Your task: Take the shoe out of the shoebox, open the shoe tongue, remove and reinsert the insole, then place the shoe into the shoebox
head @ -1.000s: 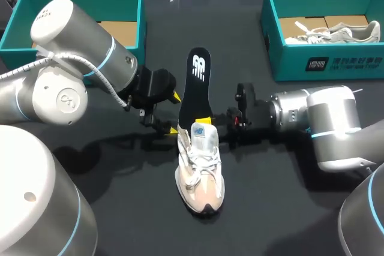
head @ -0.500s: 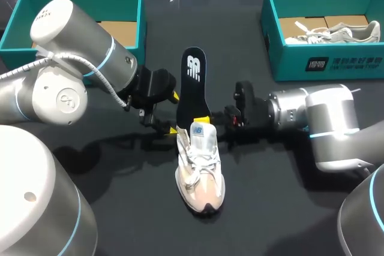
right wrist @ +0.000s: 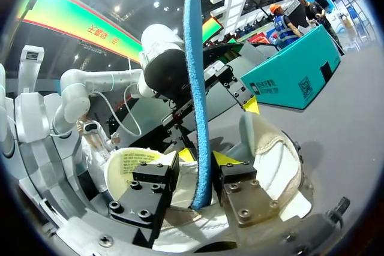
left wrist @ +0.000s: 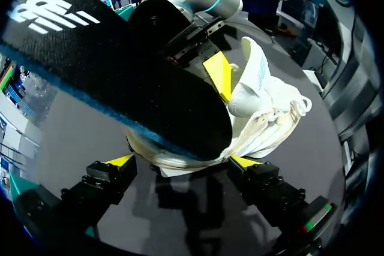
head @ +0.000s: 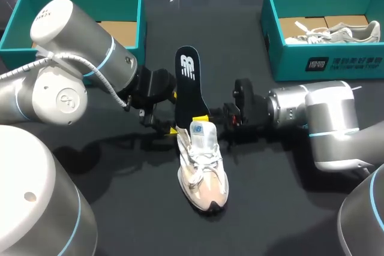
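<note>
Gripping sneaker (head: pixel 203 172) and insole (head: pixel 187 82) over a matte black bench (head: pixel 270 208).
Clamping the cream, laced sneaker's heel in the left end effector (left wrist: pixel 184 161); pinching the thin black, blue-edged insole, rising from the shoe's mouth, in the right end effector (right wrist: pixel 203 159); sitting mid-bench, outside both teal cardboard shoeboxes (head: pixel 348 58).

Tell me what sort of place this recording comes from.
Likely a robot workstation for shoe-handling trials: a black table with a teal shoebox at the far left and a second shoebox at the far right, plus a pale shoe whose black insole sticks out.
</note>
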Controlling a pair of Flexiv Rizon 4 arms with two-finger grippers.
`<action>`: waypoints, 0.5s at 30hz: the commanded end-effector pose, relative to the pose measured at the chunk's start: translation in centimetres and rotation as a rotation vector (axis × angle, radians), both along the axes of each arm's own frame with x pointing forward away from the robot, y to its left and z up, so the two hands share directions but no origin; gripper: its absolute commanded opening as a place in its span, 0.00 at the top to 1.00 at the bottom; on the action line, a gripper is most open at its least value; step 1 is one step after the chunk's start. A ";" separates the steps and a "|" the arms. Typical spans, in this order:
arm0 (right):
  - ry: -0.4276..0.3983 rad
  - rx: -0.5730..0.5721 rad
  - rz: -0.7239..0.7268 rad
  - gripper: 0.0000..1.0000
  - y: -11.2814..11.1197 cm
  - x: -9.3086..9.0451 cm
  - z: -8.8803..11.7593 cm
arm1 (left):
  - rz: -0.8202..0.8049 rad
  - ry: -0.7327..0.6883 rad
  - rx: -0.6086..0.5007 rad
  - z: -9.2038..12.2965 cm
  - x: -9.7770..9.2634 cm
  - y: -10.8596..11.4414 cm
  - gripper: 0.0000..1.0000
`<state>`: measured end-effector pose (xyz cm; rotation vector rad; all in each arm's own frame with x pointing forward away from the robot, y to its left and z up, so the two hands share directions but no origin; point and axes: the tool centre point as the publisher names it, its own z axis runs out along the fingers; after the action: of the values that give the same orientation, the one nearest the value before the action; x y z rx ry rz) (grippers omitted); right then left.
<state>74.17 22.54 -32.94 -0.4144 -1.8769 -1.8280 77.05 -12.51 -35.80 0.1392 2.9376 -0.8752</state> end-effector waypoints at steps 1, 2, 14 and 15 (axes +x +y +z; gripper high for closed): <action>-0.011 -0.003 0.002 0.68 0.5 -0.2 -0.1 | 0.000 -0.001 0.000 0.0 0.0 0.0 0.00; -0.015 -0.003 0.002 0.68 0.6 -0.2 -0.1 | 0.000 -0.001 0.000 0.0 0.0 0.0 0.00; -0.049 -0.025 0.009 0.65 0.6 0.4 0.6 | 0.000 -0.001 0.000 0.0 0.0 0.0 0.00; -0.051 -0.026 0.010 0.65 0.6 0.5 0.7 | 0.000 -0.001 0.000 0.0 0.0 0.0 0.00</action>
<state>74.44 23.08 -32.46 -0.3718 -1.9279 -1.8372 77.07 -12.54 -35.78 0.1388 2.9366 -0.8760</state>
